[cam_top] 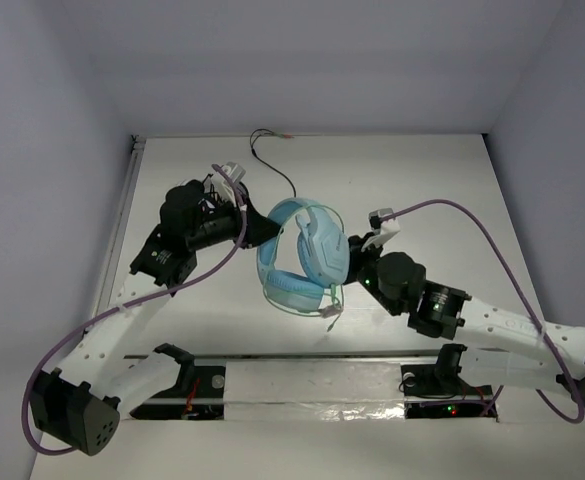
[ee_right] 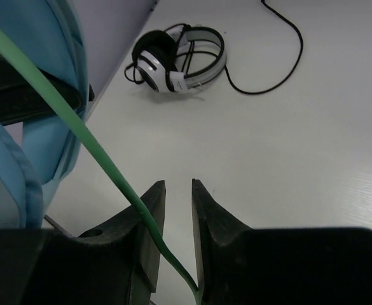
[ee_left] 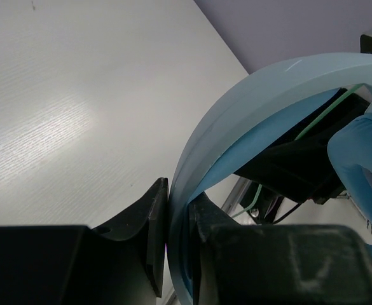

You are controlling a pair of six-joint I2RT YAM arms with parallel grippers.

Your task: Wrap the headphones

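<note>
Here our left tool (ee_left: 179,194) clamps the headband (ee_left: 236,121) of the large light blue over-ear headphones (ee_left: 357,155); our right tool (ee_right: 178,190) stands parted around their thin green cable (ee_right: 77,127).

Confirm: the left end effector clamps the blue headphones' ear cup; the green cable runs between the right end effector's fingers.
Not the ear cup: the left wrist view shows the left end effector clamping the headband. The rest stands.
</note>
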